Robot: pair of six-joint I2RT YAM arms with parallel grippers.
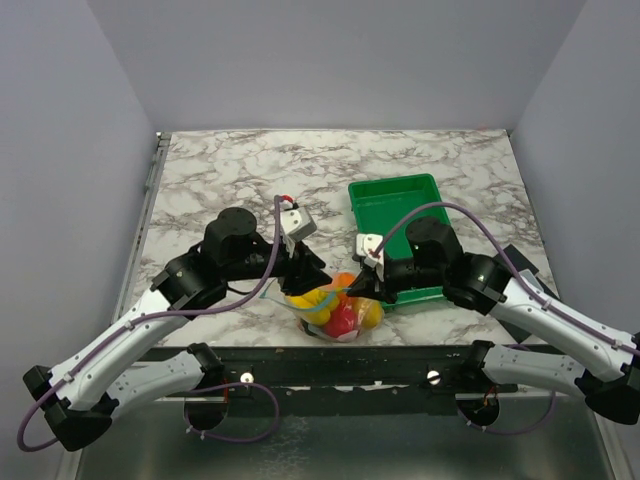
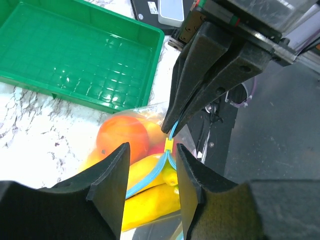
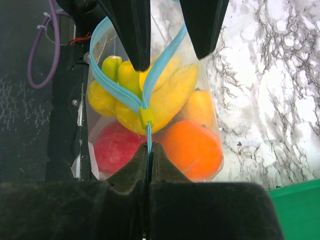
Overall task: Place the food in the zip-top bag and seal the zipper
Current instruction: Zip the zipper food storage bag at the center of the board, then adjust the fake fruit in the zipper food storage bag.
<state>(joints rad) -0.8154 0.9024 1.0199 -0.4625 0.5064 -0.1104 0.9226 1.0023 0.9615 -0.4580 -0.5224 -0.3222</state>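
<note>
1. Sealing looks barely begun. The right gripper (image 3: 148,152) has its fingers pressed together on the zipper (image 3: 117,86), low centre of its wrist view, just below the yellow slider (image 3: 145,118). Above the slider the two blue strips part, so that stretch of the mouth is open.
2. Fingers of the left gripper (image 2: 151,150) are apart, straddling strip and slider. As far as I can tell they touch neither.
3. Risk: the left fingers close beside the slider instead of on it. They would then run along the strip without dragging it, and the mouth would not shut.
4. Risk: the banana bunch (image 3: 170,97) lies right under the open stretch. A bulge there could jam the slider or get caught between the strips.
5. Risk: a hard pull could drag the thin strip out of the right pinch, or lift the whole soft bag.
6. Container one, the zip-top bag (image 3: 204,85): lower centre of the top view, on the table (image 1: 230,170) near its front edge, between both grippers. It holds the food: banana bunch, red fruit (image 3: 117,147), orange fruit (image 3: 192,147), lemon (image 3: 200,107). No fruit seen outside it.
7. Container two, the green tray (image 1: 395,205): right of centre in the top view, just behind the bag. Nothing in it.
</note>
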